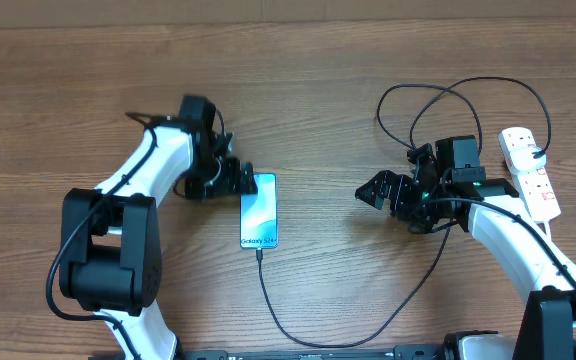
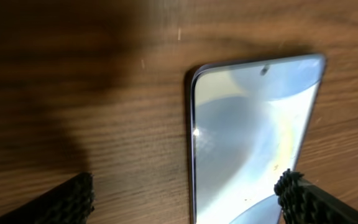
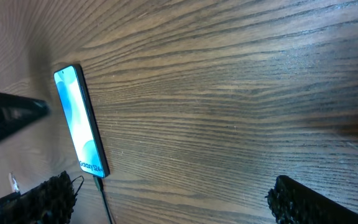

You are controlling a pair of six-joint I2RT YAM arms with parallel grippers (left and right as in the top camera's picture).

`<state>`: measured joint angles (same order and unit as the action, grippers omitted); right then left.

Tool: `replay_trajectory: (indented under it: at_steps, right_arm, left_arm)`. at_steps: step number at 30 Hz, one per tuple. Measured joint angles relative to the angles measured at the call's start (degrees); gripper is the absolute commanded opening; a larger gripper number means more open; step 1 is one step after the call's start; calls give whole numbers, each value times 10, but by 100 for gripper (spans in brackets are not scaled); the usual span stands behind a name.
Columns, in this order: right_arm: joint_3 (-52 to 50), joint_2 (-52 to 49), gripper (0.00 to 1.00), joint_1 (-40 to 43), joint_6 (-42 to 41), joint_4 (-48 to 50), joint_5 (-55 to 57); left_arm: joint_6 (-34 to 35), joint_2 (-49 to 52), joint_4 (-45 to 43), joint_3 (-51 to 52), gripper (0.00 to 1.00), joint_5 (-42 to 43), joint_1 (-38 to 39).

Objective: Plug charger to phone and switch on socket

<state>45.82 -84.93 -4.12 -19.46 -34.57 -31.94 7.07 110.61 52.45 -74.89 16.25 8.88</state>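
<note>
Overhead: phone [image 1: 259, 210] lies flat mid-table, the charger [image 1: 286, 325] seemingly seated at its near end, with the cable running round to the socket [image 1: 528, 168] at far right. The left gripper [image 1: 244, 183] is just beside the phone's far corner. The right gripper [image 1: 369, 191] is well apart from phone and socket. Left wrist: we see fingers spread across the phone's top end, clamping nothing. Right wrist: fingers wide and empty; the connector meets the phone. Risks, as we judge: the left arm nudges the phone and unseats the plug, or the right arm snags the cable loops on its way to the switch.
</note>
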Motion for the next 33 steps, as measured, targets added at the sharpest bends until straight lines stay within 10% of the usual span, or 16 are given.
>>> replay_trajectory:
  at_steps: [10,33]
  right_arm:
    - [0,0,100,0,0,0,0]
    - [0,0,100,0,0,5,0]
  left_arm:
    - [2,-44,99,-137,100,-48,0]
    - [68,-589,234,-141,98,-189,0]
